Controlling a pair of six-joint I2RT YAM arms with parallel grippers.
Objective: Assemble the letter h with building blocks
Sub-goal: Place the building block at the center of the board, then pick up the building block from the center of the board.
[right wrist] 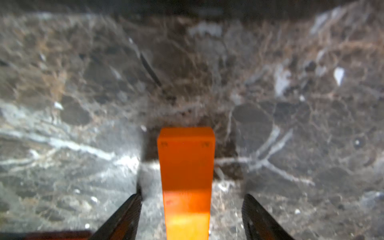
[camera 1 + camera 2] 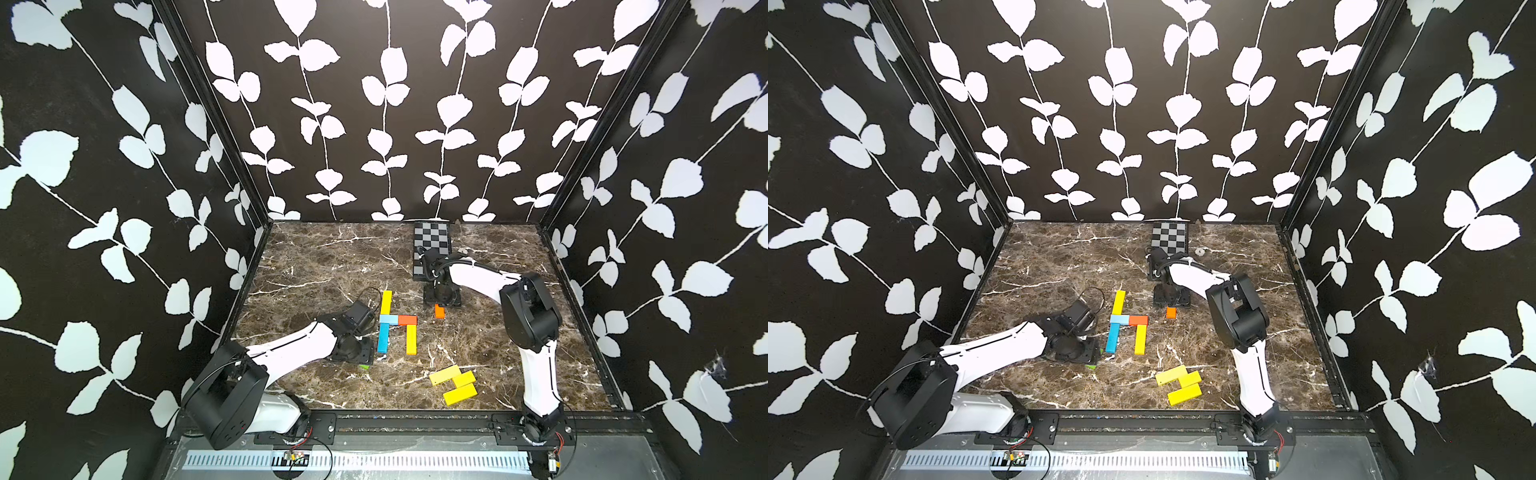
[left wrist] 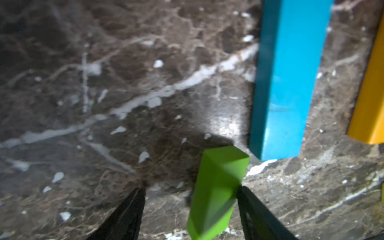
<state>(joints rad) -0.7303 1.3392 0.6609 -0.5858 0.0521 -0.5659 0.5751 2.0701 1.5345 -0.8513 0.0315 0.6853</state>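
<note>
right wrist view: right gripper (image 1: 192, 195) jaws apart astride the orange block (image 1: 186, 166), far right of the h figure (image 2: 395, 320), likely surplus. left wrist view: left gripper (image 3: 190, 187) jaws apart around the tilted green block (image 3: 218, 187), near left.

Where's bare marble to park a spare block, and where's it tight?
Bare: back-left marble, checkered board to left wall; front strip between yellow blocks and left arm. Crowded: centre, around the h, left claw and right claw.

the tabletop (image 2: 316, 266) is finished as glossy, brown veined marble, with glare reflected. the blue block (image 3: 288, 83), orange block (image 1: 186, 166) and green block (image 3: 216, 187) are seen smooth, painted-looking, with a soft sheen.
</note>
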